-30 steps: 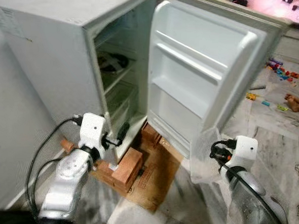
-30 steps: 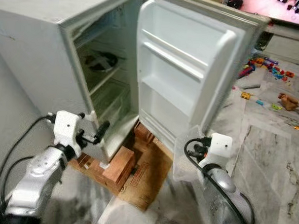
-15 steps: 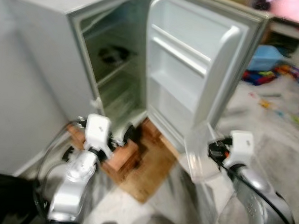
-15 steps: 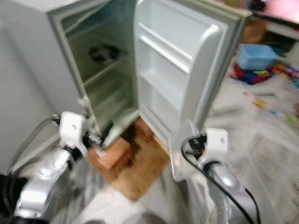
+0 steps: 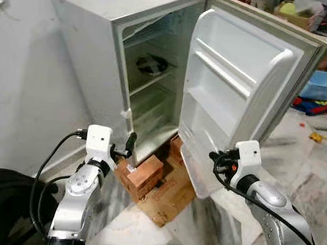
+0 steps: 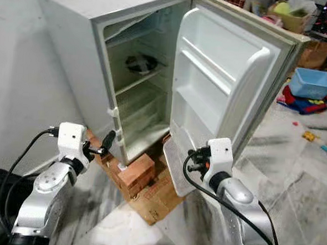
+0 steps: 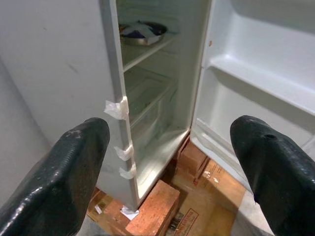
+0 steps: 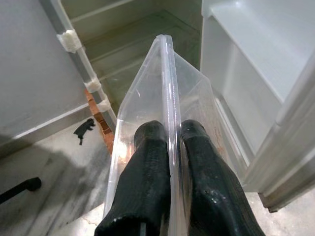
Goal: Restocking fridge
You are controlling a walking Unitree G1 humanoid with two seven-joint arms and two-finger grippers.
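Two grippers face the open fridge [image 5: 150, 71]. The right gripper [image 8: 170, 162] has its jaws closed on the rim of a clear plastic tray [image 5: 196, 172], low centre, probably for carrying inside. The left gripper [image 7: 172, 162], jaws wide apart, carries nothing.

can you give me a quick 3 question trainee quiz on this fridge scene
1. True or false: the fridge door stands open.
2. What does the right gripper hold? A) a clear plastic tray B) a milk bottle C) a sponge
3. Fill in: the left gripper has its jaws ____ and holds nothing.

Key:
1. True; the shelves inside the fridge are in view.
2. A; its fingers pinch the rim of the clear plastic tray.
3. Open.
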